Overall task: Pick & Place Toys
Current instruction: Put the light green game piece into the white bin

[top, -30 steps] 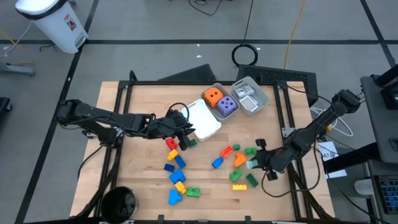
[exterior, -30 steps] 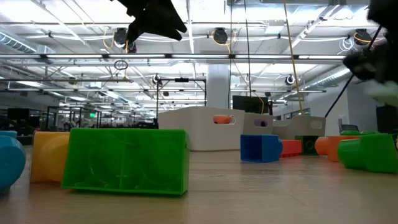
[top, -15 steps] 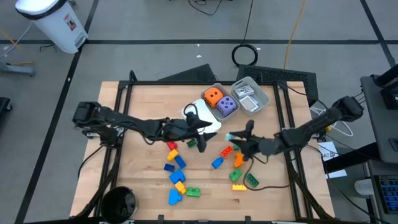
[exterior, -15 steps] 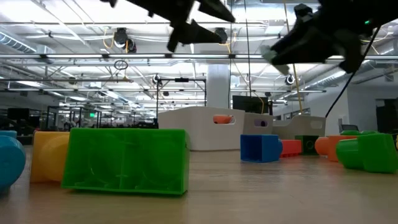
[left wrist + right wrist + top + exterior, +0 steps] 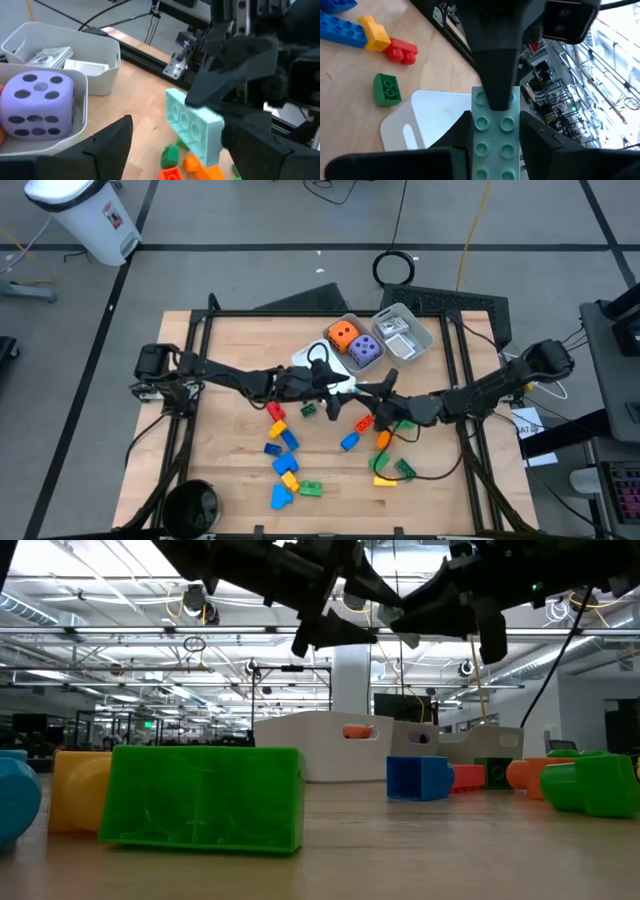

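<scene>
My right gripper [image 5: 492, 142] is shut on a pale green brick [image 5: 492, 125] above the middle of the table. My left gripper [image 5: 185, 150] is open and faces it; the same brick [image 5: 194, 127] stands between its two fingers. In the high view the two grippers, left [image 5: 338, 400] and right [image 5: 373, 402], meet just near the white tray [image 5: 322, 368]. Loose bricks lie flat on the wood: red [image 5: 275, 413], blue [image 5: 281, 442], yellow [image 5: 288, 471], green [image 5: 311, 488], orange [image 5: 383, 438]. An orange die [image 5: 343, 334] and a purple die [image 5: 364, 350] sit in a light grey tray. My right gripper pinches the pale green brick's two long sides [image 5: 475, 137] between its two fingers, which reach in level from the table's right and lie along the brick. The brick is lifted clear, its far end sticking out beyond the fingers. My left gripper: one finger [image 5: 495, 75] overlaps the brick's far end; whether it touches, I cannot tell.
A second light grey tray [image 5: 403, 335] with cards stands at the far right of the tray group. More bricks, green [image 5: 400, 470] and orange [image 5: 349, 441], lie under my right arm. In the low view a large green brick [image 5: 203, 798] lies close to the near edge.
My right gripper has carried the pale green brick from the table's right side toward the middle and rolled its wrist. My left gripper has gone toward the table's right and a little down, opened, and now has the brick between its fingers.
</scene>
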`<move>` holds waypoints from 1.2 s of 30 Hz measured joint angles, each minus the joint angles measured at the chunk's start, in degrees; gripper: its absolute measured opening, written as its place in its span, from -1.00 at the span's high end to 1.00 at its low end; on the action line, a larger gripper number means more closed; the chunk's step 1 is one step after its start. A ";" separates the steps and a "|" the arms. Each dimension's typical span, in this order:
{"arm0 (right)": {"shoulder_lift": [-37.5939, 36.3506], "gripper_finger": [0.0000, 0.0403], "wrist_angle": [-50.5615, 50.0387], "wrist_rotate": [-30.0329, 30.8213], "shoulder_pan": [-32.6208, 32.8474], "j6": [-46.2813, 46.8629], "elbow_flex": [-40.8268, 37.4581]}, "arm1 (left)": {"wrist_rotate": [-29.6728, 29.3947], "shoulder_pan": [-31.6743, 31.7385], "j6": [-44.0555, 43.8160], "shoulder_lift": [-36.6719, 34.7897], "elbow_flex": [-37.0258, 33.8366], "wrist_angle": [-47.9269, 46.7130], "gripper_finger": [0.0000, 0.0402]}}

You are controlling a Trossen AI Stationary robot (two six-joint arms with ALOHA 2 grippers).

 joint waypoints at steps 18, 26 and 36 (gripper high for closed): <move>1.05 0.52 1.86 0.19 0.02 1.73 0.00 | 3.53 0.49 1.18 -0.01 0.02 -1.08 0.77; -2.54 0.32 1.01 10.77 2.55 16.10 0.07 | -2.81 2.24 3.30 -7.05 0.02 -14.61 0.71; -15.72 0.25 -9.86 15.60 9.19 23.23 0.02 | -4.53 6.27 -1.43 -10.34 -7.84 -20.55 0.76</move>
